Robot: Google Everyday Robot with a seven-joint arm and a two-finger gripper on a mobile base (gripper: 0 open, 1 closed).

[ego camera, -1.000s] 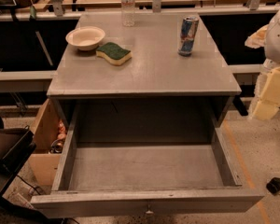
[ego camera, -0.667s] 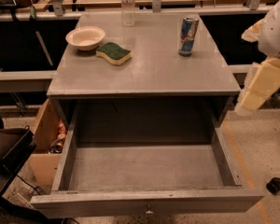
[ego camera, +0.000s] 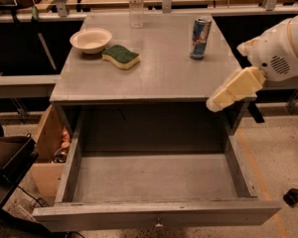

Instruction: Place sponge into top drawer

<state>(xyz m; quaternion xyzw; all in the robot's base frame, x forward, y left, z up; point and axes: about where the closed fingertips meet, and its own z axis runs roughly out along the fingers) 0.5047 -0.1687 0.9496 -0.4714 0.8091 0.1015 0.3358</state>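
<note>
The sponge (ego camera: 120, 56), pale yellow with a dark green top, lies flat on the grey cabinet top (ego camera: 164, 76) at the back left, just right of a cream bowl (ego camera: 91, 39). The top drawer (ego camera: 154, 213) is pulled fully out toward me, and nothing shows inside it. My gripper (ego camera: 221, 98) comes in from the right on a white and cream arm. It hangs over the cabinet's front right corner, above the drawer's right side and far from the sponge. It holds nothing that I can see.
A blue and silver drink can (ego camera: 200, 37) stands at the back right of the cabinet top. A clear plastic bottle (ego camera: 136, 4) stands at the back centre. A wooden box (ego camera: 47, 148) and a dark bin (ego camera: 7, 157) sit on the floor to the left.
The arm has swung in from the right edge of the view, moving left and down to the cabinet's front right corner. The sponge, bowl, can and drawer have not moved.
</note>
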